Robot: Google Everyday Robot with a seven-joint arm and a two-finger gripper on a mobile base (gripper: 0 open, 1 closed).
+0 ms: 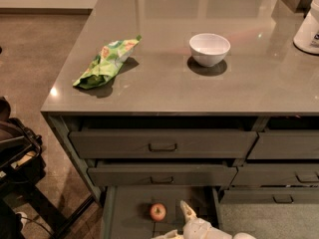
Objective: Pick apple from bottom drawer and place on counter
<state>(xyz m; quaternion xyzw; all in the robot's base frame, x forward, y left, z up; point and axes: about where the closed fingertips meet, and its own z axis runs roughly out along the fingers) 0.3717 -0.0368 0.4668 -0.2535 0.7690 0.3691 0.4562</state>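
Observation:
The apple (158, 211) is small, round and red-orange, and it rests on the floor of the open bottom drawer (130, 209), left of centre. My gripper (175, 224) is at the bottom edge of the view, just right of the apple and apart from it. One white finger (187, 210) points up toward the drawer's back; the other lies low at the frame edge. The fingers are spread and hold nothing. The grey-brown counter (164, 88) lies above the drawers.
A green snack bag (106, 62) lies on the counter's left part. A white bowl (209, 49) stands near its middle. A white container (309, 26) is at the right edge. Two handled drawers (162, 144) sit above the open one. Dark equipment (15, 153) stands at left.

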